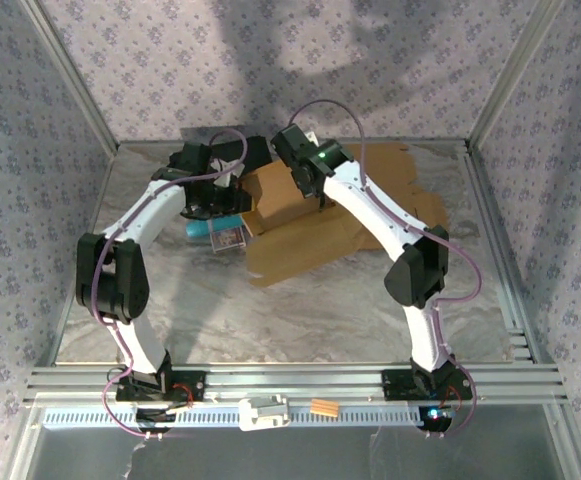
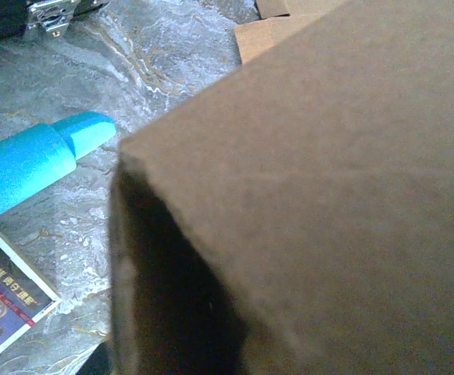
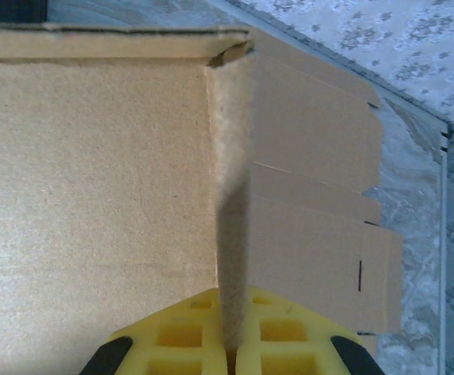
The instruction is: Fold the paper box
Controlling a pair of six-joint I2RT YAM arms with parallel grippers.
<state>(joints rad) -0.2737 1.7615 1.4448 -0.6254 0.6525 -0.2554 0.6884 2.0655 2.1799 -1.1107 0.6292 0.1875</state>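
Observation:
The brown paper box point(image 1: 282, 203) is held up half-folded above the back middle of the table, its flap spreading forward, with a separate flat cardboard sheet to the right. My right gripper point(image 1: 322, 203) hangs over its right side. In the right wrist view the yellow fingers point(image 3: 186, 337) are shut on the top edge of an upright cardboard wall point(image 3: 232, 234), with the box floor point(image 3: 94, 195) to its left and the flat sheet point(image 3: 312, 234) to its right. My left gripper point(image 1: 213, 200) is at the box's left side. The left wrist view has blurred cardboard point(image 2: 328, 195) very close, hiding its fingers.
A blue cylinder point(image 2: 31, 160) and a printed card pack point(image 2: 4, 293) lie on the marbled table point(image 1: 270, 310) left of the box. A white part point(image 1: 263, 411) and an orange piece point(image 1: 324, 407) rest on the front rail. Patterned walls enclose the table.

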